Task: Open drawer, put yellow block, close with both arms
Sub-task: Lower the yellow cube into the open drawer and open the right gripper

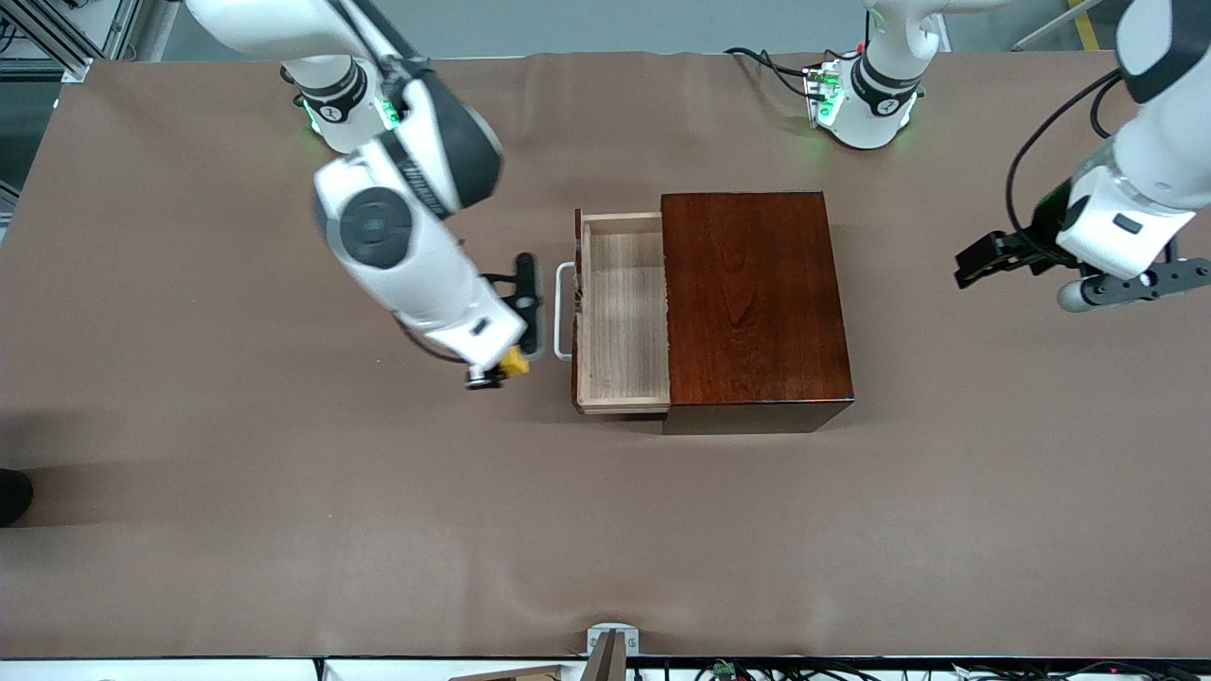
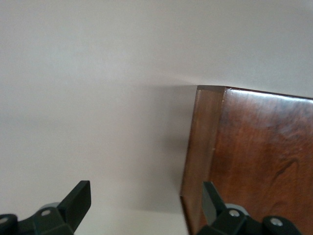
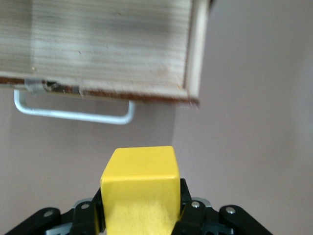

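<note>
Front view. The wooden box (image 1: 755, 301), glossy dark reddish-brown, sits near the middle of the table (image 1: 236, 530) and serves as the landmark. The drawer (image 1: 623, 312) stands pulled out of the box toward the right arm's end of the table; its light-wood tray is bare inside. The white bar handle (image 1: 563, 312) is on the drawer's outer face. The right gripper (image 1: 506, 367) hangs over the table just beside the handle, clear of the drawer, on the end of the right arm (image 1: 407, 236). The yellow block (image 1: 514, 362) shows at the gripper's tip, off the table surface. The left gripper (image 1: 989, 260) hangs over the table well apart from the box, toward the left arm's end; the left arm (image 1: 1135, 189) waits there.

Left wrist view. The left gripper's (image 2: 144, 208) two fingers (image 2: 78, 200) stand wide apart with nothing between them. One corner of the box (image 2: 254, 156) lies below, with the table surface beside it.

Right wrist view. The right gripper (image 3: 141, 210) is clamped on the yellow block (image 3: 140, 191), a finger (image 3: 188, 213) pressed against each side face. The block is held above the table, short of the drawer's front. The handle (image 3: 73, 113) and a corner of the drawer (image 3: 112, 44) lie ahead of it, the tray floor showing plain wood grain.
</note>
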Motion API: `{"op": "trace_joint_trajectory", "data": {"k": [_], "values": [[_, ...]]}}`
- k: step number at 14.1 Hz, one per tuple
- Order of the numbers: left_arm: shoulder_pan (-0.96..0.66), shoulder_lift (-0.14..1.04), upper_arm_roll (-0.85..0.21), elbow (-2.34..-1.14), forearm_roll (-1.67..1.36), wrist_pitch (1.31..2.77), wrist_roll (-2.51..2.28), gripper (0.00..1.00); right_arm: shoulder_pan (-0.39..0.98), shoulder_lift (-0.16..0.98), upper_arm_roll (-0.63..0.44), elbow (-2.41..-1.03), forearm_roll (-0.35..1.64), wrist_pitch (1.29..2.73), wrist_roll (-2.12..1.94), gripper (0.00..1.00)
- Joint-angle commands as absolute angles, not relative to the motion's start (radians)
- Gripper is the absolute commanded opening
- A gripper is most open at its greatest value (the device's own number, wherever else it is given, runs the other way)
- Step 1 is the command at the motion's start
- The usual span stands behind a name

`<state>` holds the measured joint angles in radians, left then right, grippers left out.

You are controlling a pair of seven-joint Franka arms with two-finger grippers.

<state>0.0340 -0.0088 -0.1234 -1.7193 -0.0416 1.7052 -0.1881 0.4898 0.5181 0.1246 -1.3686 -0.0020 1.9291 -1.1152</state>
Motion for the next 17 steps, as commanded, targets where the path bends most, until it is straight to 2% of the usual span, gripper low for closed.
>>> {"op": "trace_joint_trajectory", "data": {"k": [1, 6, 17], "values": [[0.048, -0.038, -0.101, -1.744, -0.049, 1.741, -0.049, 1.0, 0.564, 0.566, 0.11, -1.299, -0.083, 1.907, -1.088, 0.0], [0.041, -0.038, -0.106, -1.724, -0.04, 1.743, 0.023, 1.0, 0.658, 0.66, 0.11, -1.21, -0.129, 1.911, -0.971, 0.0], [0.031, -0.009, -0.114, -1.678, -0.031, 1.735, 0.005, 1.0, 0.758, 0.767, 0.109, -1.213, -0.144, 1.973, -0.827, 0.0]]}}
